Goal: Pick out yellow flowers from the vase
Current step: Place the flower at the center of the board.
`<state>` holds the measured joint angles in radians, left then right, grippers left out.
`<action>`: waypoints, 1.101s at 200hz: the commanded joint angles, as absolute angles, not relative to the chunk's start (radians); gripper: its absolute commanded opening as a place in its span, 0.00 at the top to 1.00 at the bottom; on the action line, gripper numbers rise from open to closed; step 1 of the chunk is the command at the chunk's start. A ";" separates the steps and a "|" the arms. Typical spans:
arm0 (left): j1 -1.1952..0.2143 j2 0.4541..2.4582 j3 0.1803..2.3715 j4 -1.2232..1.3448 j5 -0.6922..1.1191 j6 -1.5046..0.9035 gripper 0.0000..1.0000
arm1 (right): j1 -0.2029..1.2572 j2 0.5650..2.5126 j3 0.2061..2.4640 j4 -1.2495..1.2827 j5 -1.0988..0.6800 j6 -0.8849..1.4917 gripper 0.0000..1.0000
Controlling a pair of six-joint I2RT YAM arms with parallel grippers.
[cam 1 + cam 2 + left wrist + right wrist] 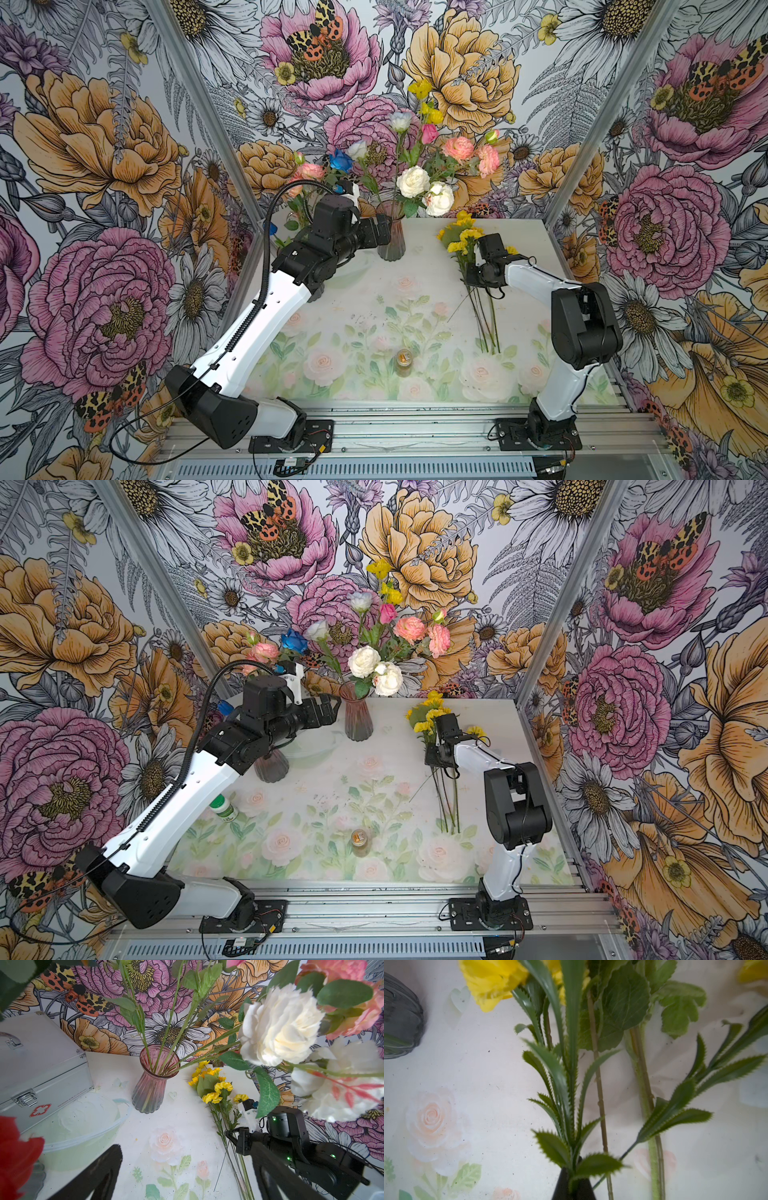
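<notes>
The right hand (471,277) sits low over the worktop (357,291), closed tight on a leafy stem (572,1105) with saw-edged leaves. In the right wrist view that stem comes straight out of the hand's black tip and rises toward a bright yellow head at the frame's edge.

The stem is one of the yellow flowers (460,237) lying in a loose bundle on the right side of the worktop. Their heads point toward the back wall and their long green stalks run toward the front edge. The same bundle shows in the left wrist view (212,1084), with the right hand across its stalks.

Well to the left of the bundle, near the back of the worktop, the ribbed pinkish glass vase (390,243) stands upright. It holds white roses (412,181) and pink blooms (459,148), and a tall yellow spray (420,88) rises above them all.

The left hand (384,233) is held at a slant beside the vase, higher than its mouth, with its fingers spread wide and nothing between them. It does not touch the glass.

A small amber jar (404,359) stands alone toward the front middle of the worktop. A silver metal case (41,1059) sits at the back, off to the vase's side.
</notes>
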<state>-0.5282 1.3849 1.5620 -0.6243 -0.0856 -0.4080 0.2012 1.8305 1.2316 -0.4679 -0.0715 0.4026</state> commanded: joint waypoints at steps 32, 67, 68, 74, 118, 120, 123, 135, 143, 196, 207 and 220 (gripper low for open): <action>-0.531 1.398 1.575 -0.604 -0.089 -0.358 0.01 | 0.190 1.834 1.258 -0.485 -0.044 0.395 0.80; -0.514 1.398 1.560 -0.603 -0.085 -0.342 0.01 | 0.192 1.804 1.248 -0.485 -0.047 0.396 0.71; -0.513 1.398 1.558 -0.603 -0.085 -0.343 0.01 | 0.191 1.802 1.247 -0.486 -0.047 0.396 0.71; -0.509 1.397 1.549 -0.599 -0.081 -0.345 0.01 | 0.191 1.795 1.247 -0.485 -0.047 0.397 0.70; -0.484 1.390 1.496 -0.574 -0.060 -0.352 0.01 | 0.196 1.748 1.251 -0.493 -0.066 0.402 0.53; -0.483 1.389 1.493 -0.572 -0.059 -0.353 0.01 | 0.195 1.746 1.253 -0.495 -0.066 0.402 0.52; -0.482 1.387 1.487 -0.566 -0.057 -0.353 0.01 | 0.196 1.744 1.254 -0.495 -0.066 0.401 0.50; -0.480 1.387 1.472 -0.555 -0.049 -0.356 0.01 | 0.200 1.726 1.260 -0.499 -0.069 0.399 0.44; -0.477 1.389 1.470 -0.555 -0.044 -0.357 0.01 | 0.204 1.714 1.266 -0.501 -0.071 0.397 0.41; -0.478 1.391 1.462 -0.552 -0.023 -0.367 0.02 | 0.231 1.636 1.327 -0.463 -0.160 0.391 0.20; -0.479 1.388 1.460 -0.549 -0.018 -0.369 0.01 | 0.231 1.637 1.351 -0.428 -0.189 0.402 0.17; -0.480 1.389 1.460 -0.545 -0.010 -0.372 0.01 | 0.231 1.671 1.421 -0.416 -0.226 0.419 0.15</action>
